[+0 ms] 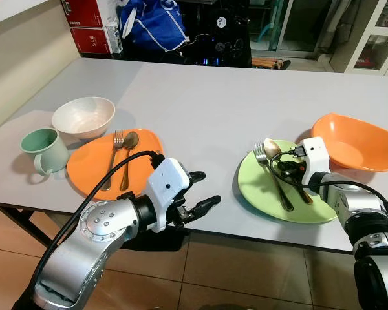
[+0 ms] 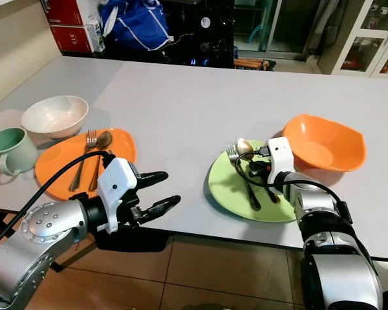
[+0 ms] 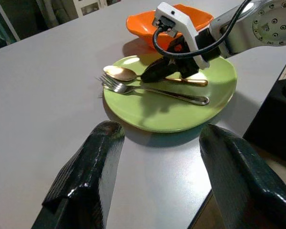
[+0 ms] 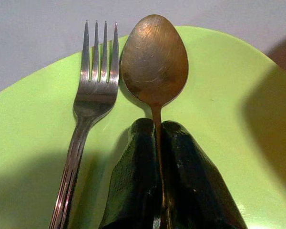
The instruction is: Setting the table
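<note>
Where the right gripper (image 4: pixel 157 157) reaches over the green plate (image 1: pixel 258 194), its two black fingers are pressed narrow around the handle of a bronze spoon (image 4: pixel 154 67), which the right wrist view makes plain while the head views give just a dark knot of fingers there. That close view also shows the spoon's bowl lying on the plate just beside the tines of a silver fork (image 4: pixel 93 90); the fork lies free, untouched. Just beyond the plate's far right side sits an orange bowl (image 1: pixel 352 142), its rim near the plate's edge.

The left gripper (image 1: pixel 197 194) hovers above the table's near edge, between the two place settings, fingers spread wide and holding nothing; its wrist camera looks across the grey table (image 1: pixel 213 110) to the green plate. At the left setting an orange plate (image 1: pixel 90 168) carries a second fork (image 1: pixel 114 155) and spoon (image 1: pixel 127 155) side by side, with a cream bowl (image 1: pixel 83 116) and a green mug (image 1: pixel 44 150) just beside it.
</note>
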Motion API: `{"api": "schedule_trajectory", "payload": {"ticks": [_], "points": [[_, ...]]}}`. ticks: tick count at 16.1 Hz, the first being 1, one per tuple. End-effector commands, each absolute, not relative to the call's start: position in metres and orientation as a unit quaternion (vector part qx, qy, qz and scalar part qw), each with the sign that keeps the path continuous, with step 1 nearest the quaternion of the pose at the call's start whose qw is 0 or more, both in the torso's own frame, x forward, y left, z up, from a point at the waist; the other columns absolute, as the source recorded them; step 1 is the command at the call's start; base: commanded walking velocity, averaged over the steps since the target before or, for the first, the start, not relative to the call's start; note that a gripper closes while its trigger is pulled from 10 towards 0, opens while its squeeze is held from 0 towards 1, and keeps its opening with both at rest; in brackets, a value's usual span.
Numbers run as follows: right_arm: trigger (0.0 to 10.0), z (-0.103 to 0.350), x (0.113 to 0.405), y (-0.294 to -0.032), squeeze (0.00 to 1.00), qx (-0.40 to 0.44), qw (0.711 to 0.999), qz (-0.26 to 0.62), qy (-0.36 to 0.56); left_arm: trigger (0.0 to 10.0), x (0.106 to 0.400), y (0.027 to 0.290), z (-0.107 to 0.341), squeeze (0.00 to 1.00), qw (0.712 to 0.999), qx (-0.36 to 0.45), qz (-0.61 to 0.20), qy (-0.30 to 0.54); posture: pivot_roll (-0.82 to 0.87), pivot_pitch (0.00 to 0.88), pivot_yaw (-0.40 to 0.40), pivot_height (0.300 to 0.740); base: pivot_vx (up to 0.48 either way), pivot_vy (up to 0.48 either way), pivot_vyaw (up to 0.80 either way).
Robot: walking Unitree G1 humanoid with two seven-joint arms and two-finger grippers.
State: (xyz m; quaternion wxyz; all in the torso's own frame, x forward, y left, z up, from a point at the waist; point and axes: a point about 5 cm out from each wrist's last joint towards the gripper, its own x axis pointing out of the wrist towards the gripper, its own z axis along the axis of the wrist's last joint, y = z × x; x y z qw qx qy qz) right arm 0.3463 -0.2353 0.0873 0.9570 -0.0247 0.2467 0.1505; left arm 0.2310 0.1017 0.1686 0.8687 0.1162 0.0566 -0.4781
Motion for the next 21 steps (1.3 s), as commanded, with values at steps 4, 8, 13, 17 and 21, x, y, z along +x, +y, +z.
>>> {"api": "schedule_trajectory", "payload": {"ticks": [4, 8, 13, 17, 21], "points": [[10.0, 0.091, 0.347, -0.24, 1.0, -0.024, 0.957, 0.144, 0.249, 10.0, 0.235, 0.096, 0.172, 0.0, 0.864, 0.122, -0.486, 0.047, -0.02, 0.002, 0.026, 0.74, 0.0, 0.0, 0.0], [10.0, 0.101, 0.352, -0.241, 1.0, -0.007, 0.961, 0.148, 0.233, 10.0, 0.239, 0.093, 0.176, 0.0, 0.864, 0.118, -0.488, 0.037, -0.03, 0.0, 0.023, 0.74, 0.0, 0.0, 0.0], [10.0, 0.106, 0.353, -0.242, 1.0, 0.001, 0.964, 0.154, 0.218, 10.0, 0.243, 0.092, 0.176, 0.0, 0.865, 0.119, -0.487, 0.032, -0.03, 0.0, 0.022, 0.74, 0.0, 0.0, 0.0], [10.0, 0.132, 0.36, -0.251, 0.77, -0.017, 0.981, 0.126, 0.149, 10.0, 0.25, 0.095, 0.18, 0.0, 0.877, 0.127, -0.464, 0.018, -0.02, 0.0, 0.008, 0.74, 0.0, 0.0, 0.0], [10.0, 0.206, 0.347, -0.24, 0.0, 0.02, 0.99, 0.139, -0.026, 10.0, 0.268, 0.12, 0.191, 0.0, 0.944, 0.112, -0.312, -0.015, -0.03, 0.0, 0.002, 0.74, 0.0, 0.0, 0.0]]}}
